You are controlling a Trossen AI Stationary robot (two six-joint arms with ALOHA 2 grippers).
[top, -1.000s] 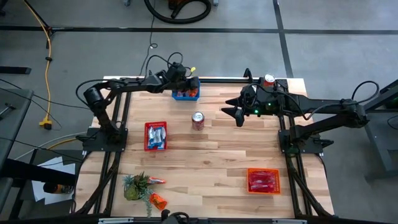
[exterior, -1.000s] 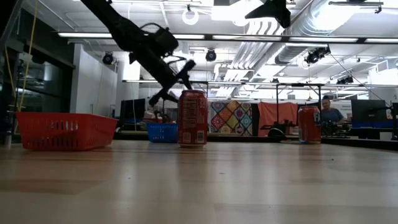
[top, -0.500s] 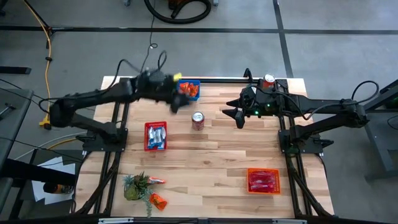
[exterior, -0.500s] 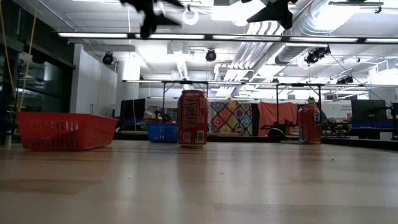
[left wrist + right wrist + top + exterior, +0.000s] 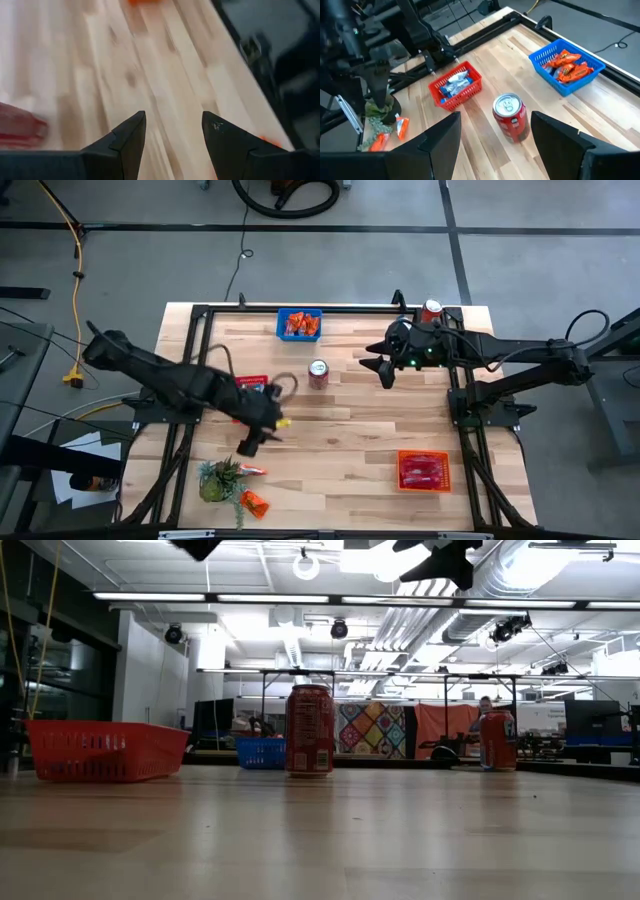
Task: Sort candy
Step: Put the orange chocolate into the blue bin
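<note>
My left gripper [image 5: 248,446] hangs open over the table's near left part, nothing between its fingers [image 5: 172,120]. It is just beyond a loose pink-red candy [image 5: 252,471] and an orange candy [image 5: 254,503], both lying flat by the plant [image 5: 218,478]. My right gripper [image 5: 385,370] waits open in the air at the far right [image 5: 495,116]. The blue basket [image 5: 299,324] at the far edge holds orange candy. The red basket [image 5: 456,85] holds blue-and-white candy. An orange-red basket [image 5: 423,470] at the near right holds pink-red candy.
A red drink can [image 5: 318,373] stands mid-table, and a second can [image 5: 432,309] stands at the far right corner. The left arm [image 5: 170,385] crosses over part of the red basket. A black frame [image 5: 340,308] runs along the table's edges. A person sits in the room beyond [image 5: 487,705].
My left gripper has swung fast from the blue basket at the far edge toward the near edge, past the red basket, rising and rolling its wrist on the way. It now hangs near the plant. Its fingers stay open. The right arm has kept still.
</note>
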